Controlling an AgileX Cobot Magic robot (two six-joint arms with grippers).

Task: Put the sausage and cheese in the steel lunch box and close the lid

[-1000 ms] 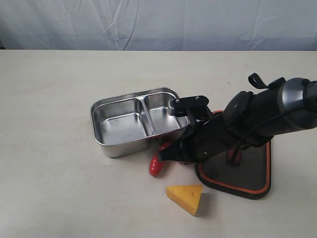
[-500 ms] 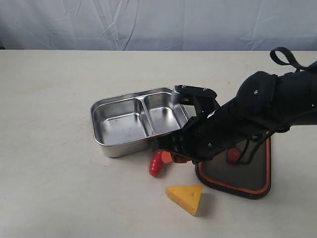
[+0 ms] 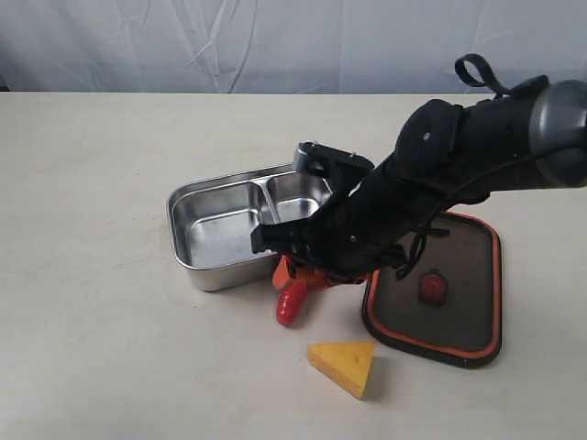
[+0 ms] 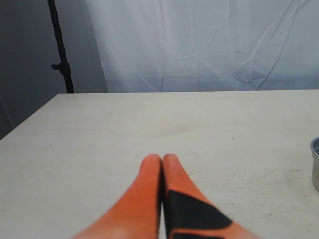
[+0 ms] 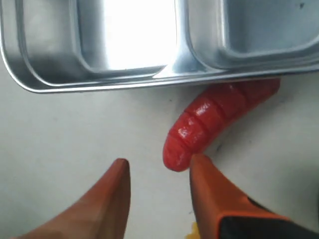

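Note:
The red sausage (image 3: 292, 304) (image 5: 215, 118) lies on the table against the near wall of the steel lunch box (image 3: 213, 266) (image 5: 99, 79). My right gripper (image 3: 298, 275) (image 5: 158, 164) hangs open just above it, both orange fingers clear of the sausage, the gap between the fingers empty. The yellow cheese (image 3: 344, 365) rests nearer the front. The dark lid (image 3: 459, 312) with orange rim lies flat right of the box. My left gripper (image 4: 162, 158) is shut and empty, away from the objects, and does not show in the exterior view.
Both box compartments hold nothing. My right arm (image 3: 459, 174) reaches across over the box's right end and the lid's left edge. Bare table (image 3: 110, 348) stretches left and in front of the box. A white backdrop (image 3: 293, 46) hangs behind.
My right arm has swung left off the lid toward the sausage, uncovering the lid's orange tab. The sausage, cheese, box and lid stay put.

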